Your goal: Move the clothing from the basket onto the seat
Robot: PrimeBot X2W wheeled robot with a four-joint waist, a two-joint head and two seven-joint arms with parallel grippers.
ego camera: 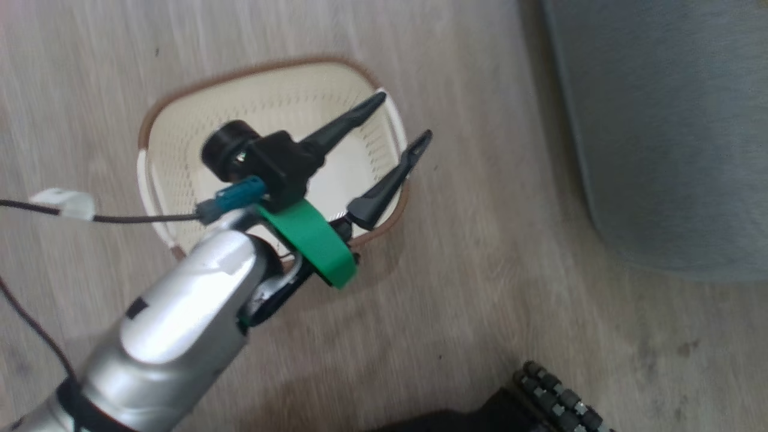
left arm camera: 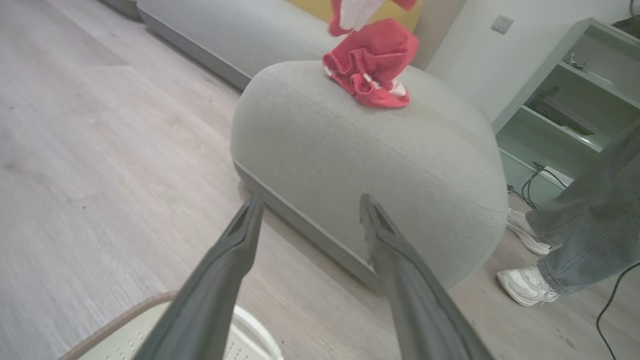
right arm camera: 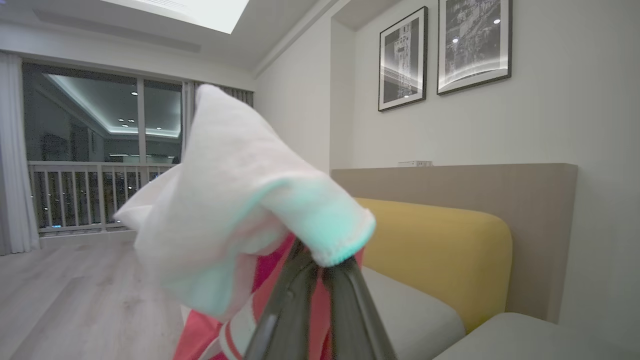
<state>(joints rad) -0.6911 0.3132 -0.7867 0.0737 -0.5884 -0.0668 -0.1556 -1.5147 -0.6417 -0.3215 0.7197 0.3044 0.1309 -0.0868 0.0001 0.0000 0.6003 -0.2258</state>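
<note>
In the head view, you have the left gripper (ego camera: 404,116) with its two fingers spread wide, hanging over the side of the basket (ego camera: 180,129) nearest the seat (ego camera: 660,120); the basket stands on the floor near the seat, not touching it. In the left wrist view, the same fingers point apart at the seat's rounded end, and the clothing (left arm camera: 372,65) hangs down onto the seat's top, its bunched red lower end touching the cushion. A person's legs (left arm camera: 590,220) stand just beside the seat. In the right wrist view, your right gripper (right arm camera: 320,272) is clamped together on the clothing, white cloth draped over its tips.
</note>
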